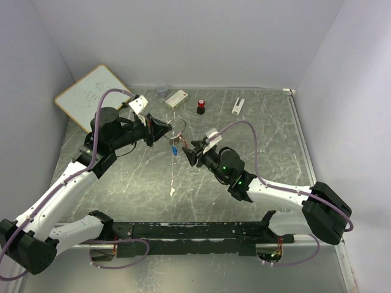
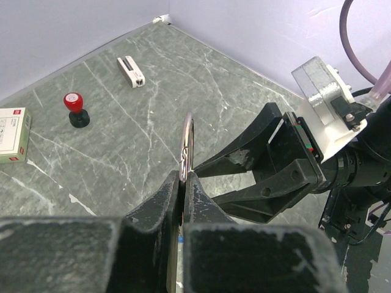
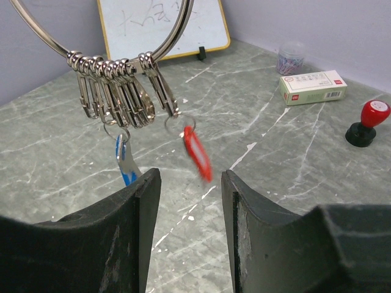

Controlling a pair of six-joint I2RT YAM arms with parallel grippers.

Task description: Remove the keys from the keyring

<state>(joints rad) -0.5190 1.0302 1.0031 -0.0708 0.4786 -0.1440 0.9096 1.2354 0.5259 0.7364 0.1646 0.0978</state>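
Fingers [image 2: 172, 201] of the left gripper [image 2: 185, 177]: pinched fully shut on the wire of the keyring [image 2: 188, 137], holding the loop edge-on to its own camera and well clear of the table [image 1: 146, 183].

Just right of that grip, below the loop's lowest arc: a tight row of silvery clips [image 3: 113, 85], and under them the keys [image 1: 175, 148]. Blue-headed key [image 3: 125, 163] toward the left of the right wrist view, red-headed key [image 3: 197, 152] beside it to the right. Long axis of each roughly vertical, head downward. Red one tilted and blurred, so probably swinging. No plain metal keys told apart from the clips with any certainty.

Further right, the right gripper [image 3: 189, 210]: jaws about half apart, nothing between them, nothing touched. Aimed at the bunch from the right and from slightly lower, near it but short of contact. Red-headed key almost straight ahead of the gap and a little above it; blue-headed key off toward the finger [image 3: 131, 235] on the left of that view.

Nearer arm for the pull, as a judgement: the right, with the left as anchor. Called for next, on that reading: a short advance forward and upward to bring the red head into the gap, closing across its vertical axis. Likely trouble: a moving target, plus a clip needing to be opened instead of merely tugged.
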